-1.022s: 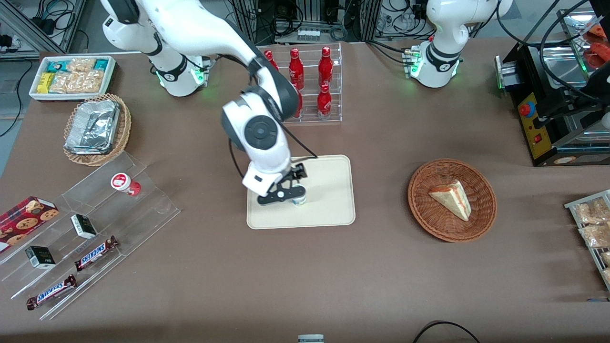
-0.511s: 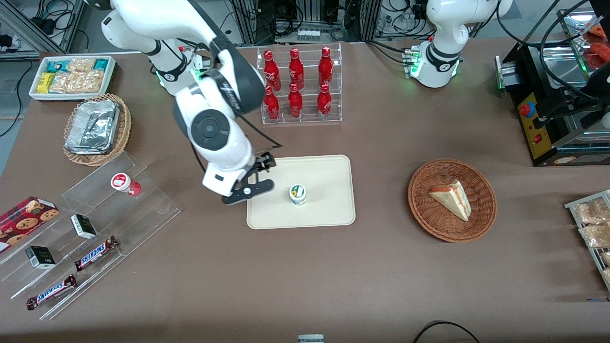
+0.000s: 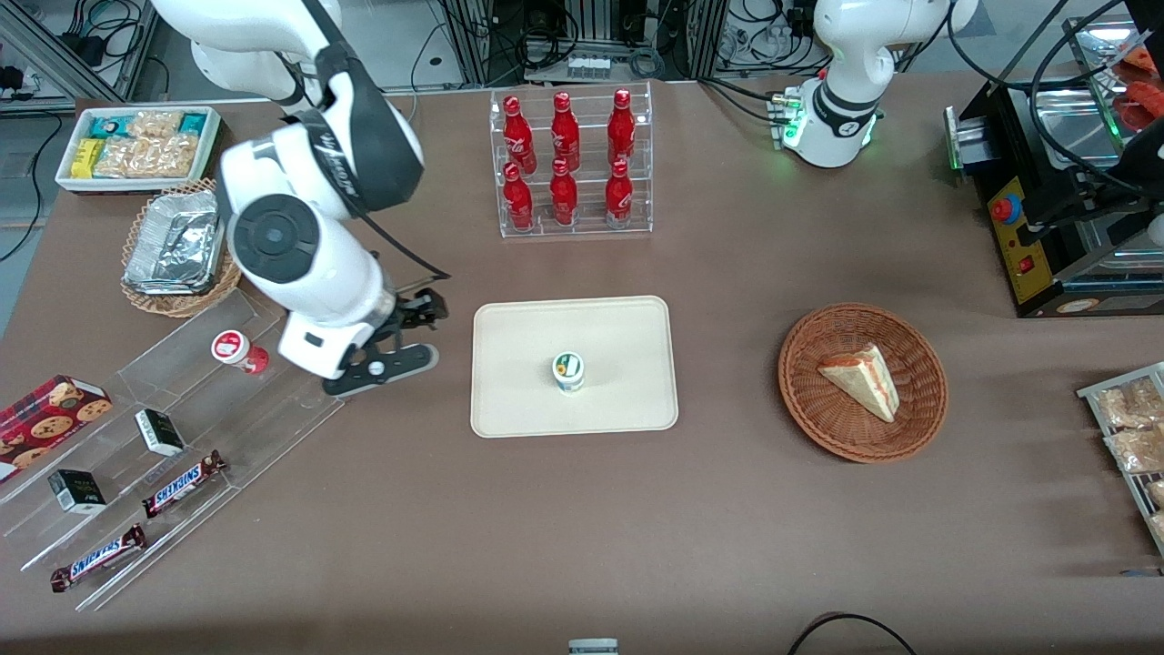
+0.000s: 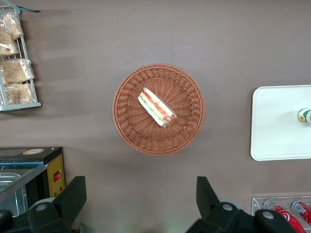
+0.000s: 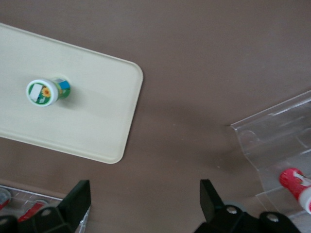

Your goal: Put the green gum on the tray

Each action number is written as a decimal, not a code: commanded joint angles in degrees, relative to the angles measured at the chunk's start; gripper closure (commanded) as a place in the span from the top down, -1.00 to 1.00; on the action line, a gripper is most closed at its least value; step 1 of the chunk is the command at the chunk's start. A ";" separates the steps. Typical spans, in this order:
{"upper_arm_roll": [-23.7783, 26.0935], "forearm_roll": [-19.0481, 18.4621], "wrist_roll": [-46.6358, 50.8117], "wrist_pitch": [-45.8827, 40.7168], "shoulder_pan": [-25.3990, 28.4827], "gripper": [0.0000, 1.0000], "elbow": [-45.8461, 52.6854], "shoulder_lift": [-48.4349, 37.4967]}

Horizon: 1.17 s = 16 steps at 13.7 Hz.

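The green gum [image 3: 568, 371] stands upright on the cream tray [image 3: 618, 327], near the tray's middle, with nothing touching it. It also shows in the right wrist view [image 5: 43, 92] on the tray [image 5: 97, 121], and in the left wrist view [image 4: 304, 115] at the picture's right edge. My gripper [image 3: 405, 337] hangs above the bare table between the tray and the clear stepped stand [image 3: 227, 428], apart from the gum. In the right wrist view the gripper [image 5: 145, 194] is open wide and empty, over brown table.
A like bottle with a red lid [image 3: 238, 350] stands on the stepped stand close to my gripper; it also shows in the right wrist view [image 5: 296, 187]. A rack of red cola bottles [image 3: 573, 164] stands farther back. A wicker basket with a sandwich [image 3: 862, 382] lies toward the parked arm's end.
One second ago my gripper was at the gum on the tray. It has let go and moved off the tray toward the stepped stand. The gum stays standing on the tray.
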 commanded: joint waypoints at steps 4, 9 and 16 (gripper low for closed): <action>5.49 -0.37 -1.14 0.96 -12.70 1.00 -5.33 -5.46; 8.85 -1.16 -1.14 1.32 -21.42 1.00 -12.10 -13.19; 8.76 -4.14 -3.51 -2.45 -27.32 1.00 -17.03 -20.40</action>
